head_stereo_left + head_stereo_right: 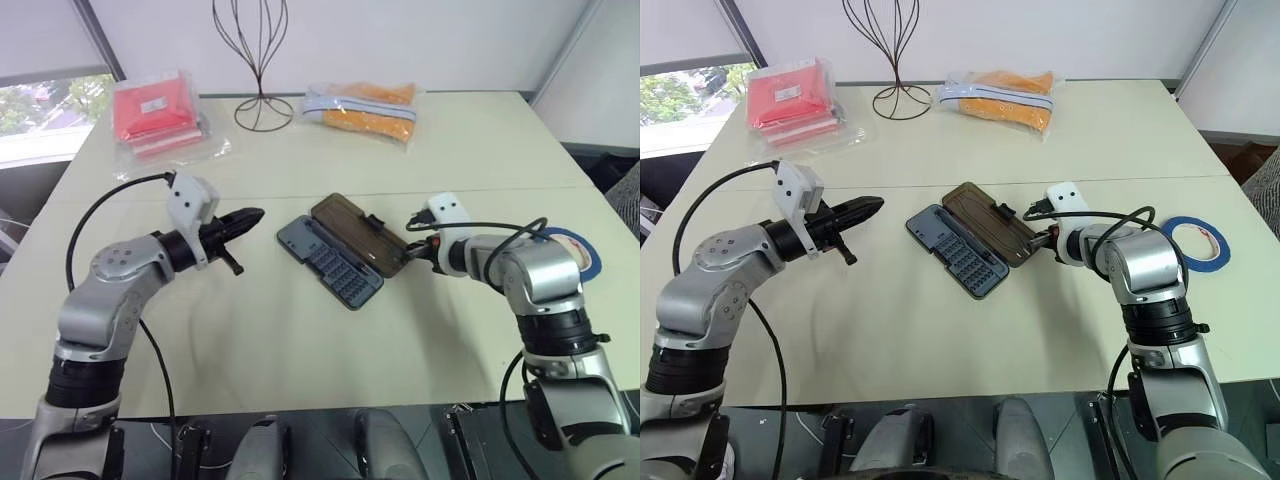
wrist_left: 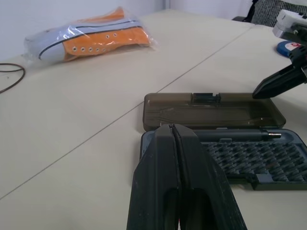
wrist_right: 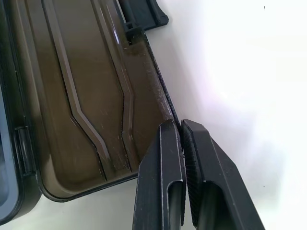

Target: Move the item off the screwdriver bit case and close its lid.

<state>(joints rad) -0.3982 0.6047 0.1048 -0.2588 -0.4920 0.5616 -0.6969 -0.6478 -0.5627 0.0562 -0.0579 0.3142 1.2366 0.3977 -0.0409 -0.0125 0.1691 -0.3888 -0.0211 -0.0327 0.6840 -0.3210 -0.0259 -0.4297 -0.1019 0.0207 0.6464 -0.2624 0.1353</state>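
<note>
The screwdriver bit case [image 1: 335, 262] lies open in the middle of the table, its grey-blue tray of bits facing up. Its smoky-brown lid [image 1: 355, 232] lies flat beside the tray, on the side nearer the right arm. My right gripper [image 3: 180, 127] is shut at the lid's outer edge, and the thin rim runs in between its fingertips. The item, a blue tape ring [image 1: 1196, 243], lies flat on the table beyond my right arm, well apart from the case. My left gripper [image 1: 250, 216] hovers shut and level, a hand's width left of the case, holding nothing.
A red bagged packet [image 1: 155, 110] lies at the back left and bagged orange shoes [image 1: 365, 108] at the back centre. A wire stand [image 1: 262, 100] rises between them. Bare tabletop [image 1: 300, 340] lies in front of the case.
</note>
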